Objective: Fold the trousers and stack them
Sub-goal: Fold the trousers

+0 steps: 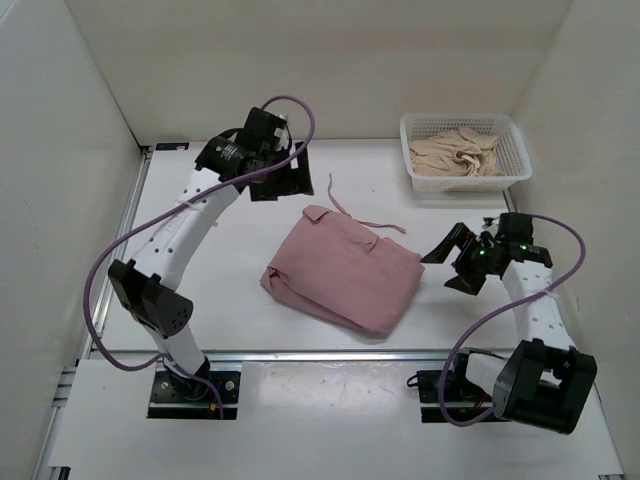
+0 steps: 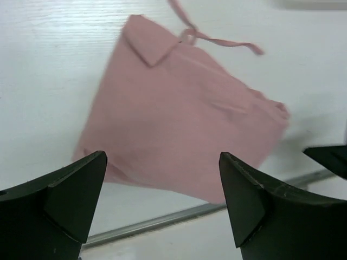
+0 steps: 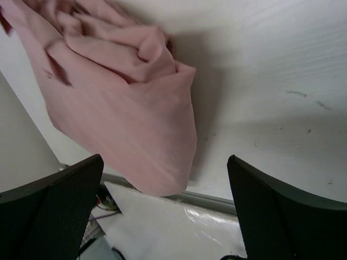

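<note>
The trousers (image 1: 343,272) lie folded into a compact pink bundle in the middle of the table (image 1: 200,300), between the two arms and touched by neither. The left gripper (image 1: 283,178) hangs above the table off the bundle's far-left corner, clearly apart from the cloth, with its jaws spread wide and nothing between them. In its wrist view the whole bundle sits beyond the left gripper (image 2: 162,160), framed by the two dark fingers (image 2: 70,195). The right gripper (image 1: 455,262) is low, just off the bundle's right corner, also spread open and empty. Its wrist view shows the rumpled folded edge of the trousers (image 3: 124,108) ahead and to one side of the right gripper (image 3: 165,162), not in contact. The bundle is a rough four-sided shape, only a little longer than wide, and its longer sides slant from far left to near right. A folded-over flap sits at the far corner, and the drawstring (image 1: 365,218) trails from that far edge across the table towards the back and right. At the far right a white basket (image 1: 515,150) holds a beige garment (image 1: 455,152).
</note>
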